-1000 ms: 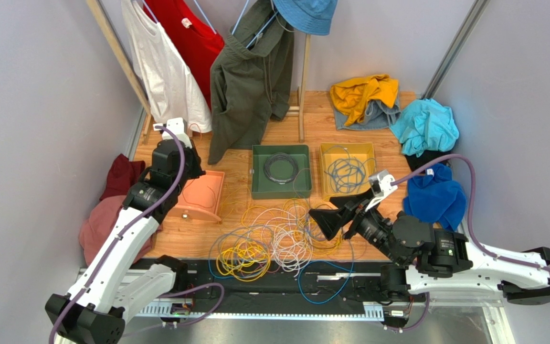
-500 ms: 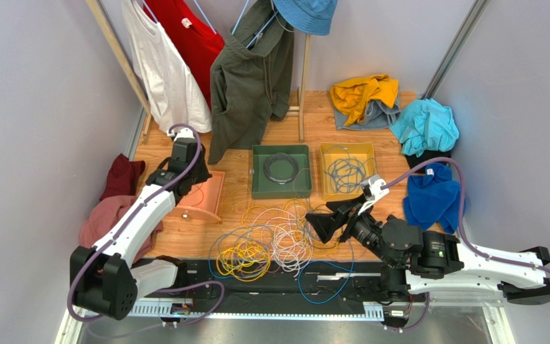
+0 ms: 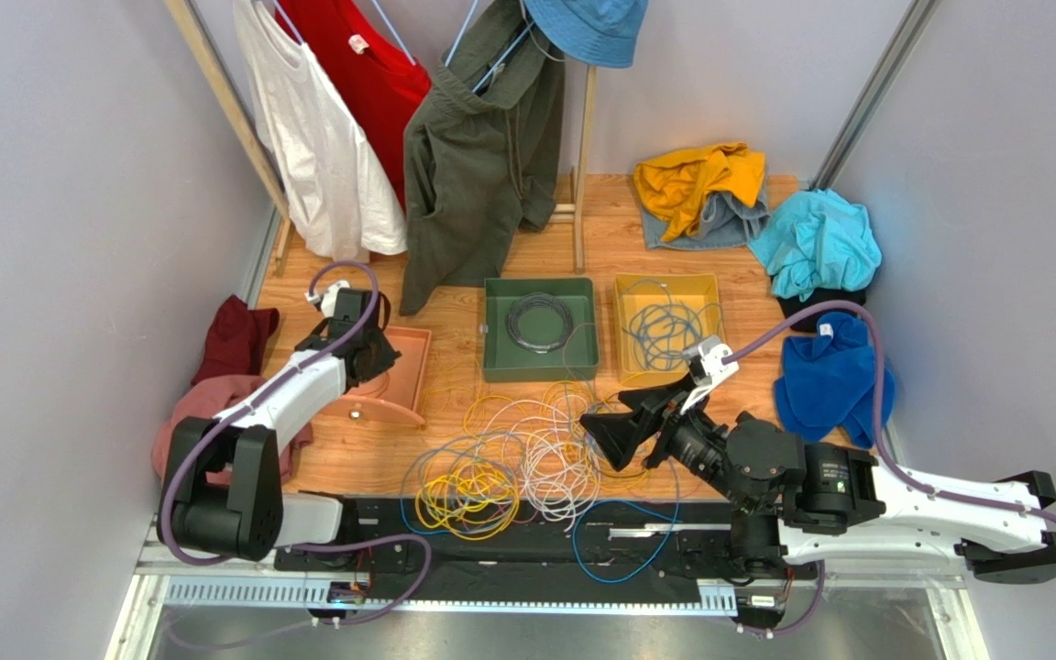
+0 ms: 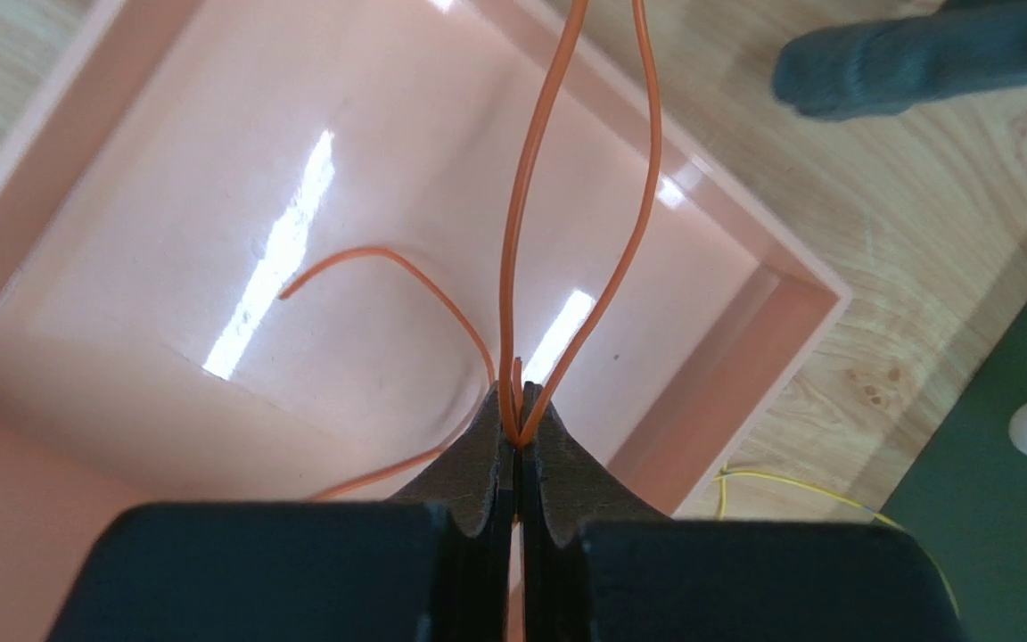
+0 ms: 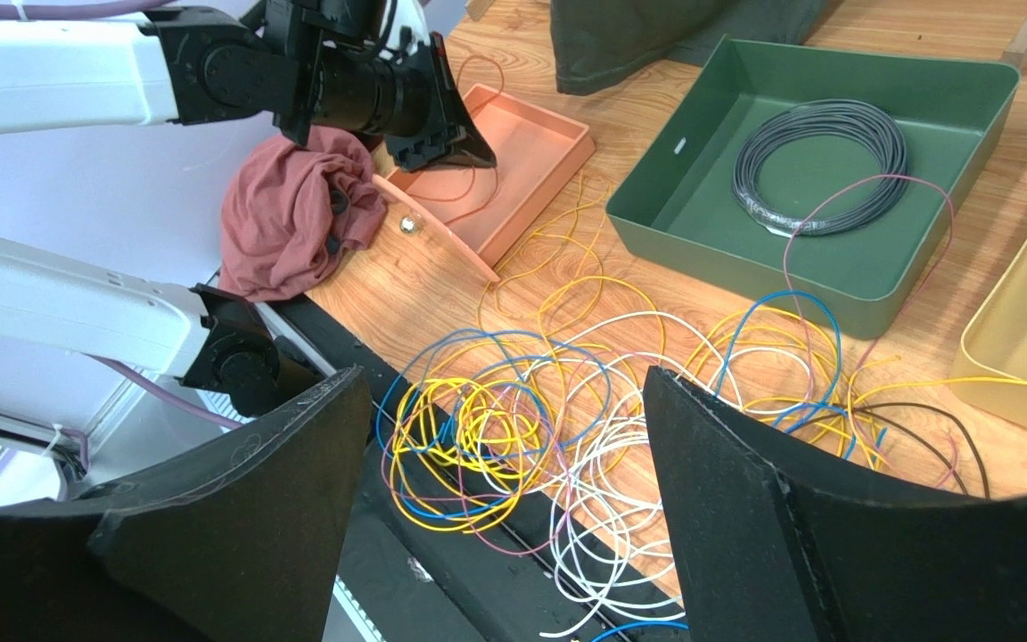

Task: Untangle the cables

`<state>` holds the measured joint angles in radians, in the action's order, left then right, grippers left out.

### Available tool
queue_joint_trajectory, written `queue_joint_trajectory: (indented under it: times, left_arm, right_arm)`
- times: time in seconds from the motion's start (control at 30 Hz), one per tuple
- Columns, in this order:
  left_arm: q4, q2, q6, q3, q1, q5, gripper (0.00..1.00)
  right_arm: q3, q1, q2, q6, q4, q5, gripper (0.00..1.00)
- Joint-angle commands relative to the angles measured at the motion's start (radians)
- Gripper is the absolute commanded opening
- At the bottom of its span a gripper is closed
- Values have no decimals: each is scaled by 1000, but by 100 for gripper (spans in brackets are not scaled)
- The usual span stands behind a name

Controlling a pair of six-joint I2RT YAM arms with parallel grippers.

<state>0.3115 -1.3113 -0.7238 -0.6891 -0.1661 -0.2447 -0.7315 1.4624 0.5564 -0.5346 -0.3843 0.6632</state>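
A tangle of thin yellow, blue, white and pinkish cables lies on the wooden floor near the front edge; it also shows in the right wrist view. My left gripper is shut on an orange cable and hangs over the salmon tray. In the top view that gripper is at the salmon tray. My right gripper is open and empty, held above the right side of the tangle, with wide black fingers.
A green tray holds a coiled grey cable. A yellow tray holds blue-grey cable. Clothes hang on a rack at the back and lie in heaps at the left and right. A dark red cloth lies beside the salmon tray.
My left arm has swung down and lowered its gripper to the salmon tray. My right gripper has crept a little to the left over the tangle.
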Motion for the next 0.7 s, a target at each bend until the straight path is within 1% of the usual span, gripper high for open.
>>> queue_joint_trajectory:
  times: [0.0, 0.03, 0.1, 0.13, 0.2, 0.23, 0.27, 0.3, 0.33, 0.37, 0.4, 0.43, 0.5, 0.57, 0.6, 0.67]
  left_arm:
    - [-45, 4, -106, 40, 4, 22, 0]
    - [-40, 23, -111, 45, 4, 25, 2]
    - [-32, 55, -109, 57, 4, 24, 15]
    - [-22, 98, -106, 60, 4, 12, 30]
    - [-9, 145, -83, 51, 4, 5, 41]
    - [23, 188, -75, 40, 4, -7, 52]
    - [44, 208, -71, 27, 4, -14, 56]
    - [90, 246, -65, -7, 4, -19, 72]
    - [103, 266, -62, -19, 2, -15, 84]
    - [116, 286, -63, -41, 2, -10, 86]
    - [142, 323, -63, -49, 2, 13, 95]
    - [150, 343, -63, -58, -3, 22, 99]
    - [170, 397, -63, -66, -32, 12, 99]
    - [193, 423, -68, -70, -122, -24, 99]
    - [201, 441, -71, -67, -198, -48, 99]
    - [196, 455, -88, -49, -294, -70, 99]
  right_arm:
    - [-6, -4, 8, -5, 30, 9, 79]
    - [-6, -4, 11, -5, 30, 6, 79]
    - [-8, -2, 19, -7, 28, 3, 79]
    - [-8, -2, 19, -8, 30, 1, 79]
    - [-8, -4, 23, -8, 38, -1, 79]
    - [-9, -5, 26, -8, 39, 1, 79]
    - [-9, -4, 36, -11, 42, 1, 79]
    - [-11, -4, 40, -11, 44, -2, 79]
    - [-14, -2, 46, -13, 47, -2, 79]
    - [-16, -4, 57, -13, 54, -7, 79]
    - [-16, -2, 62, -16, 58, -8, 79]
    - [-16, -2, 68, -18, 62, -11, 79]
    - [-11, -4, 79, -24, 70, -14, 79]
    - [-3, -2, 86, -31, 74, -14, 78]
    - [0, -4, 88, -33, 73, -14, 78]
    - [9, -4, 86, -48, 62, -11, 78]
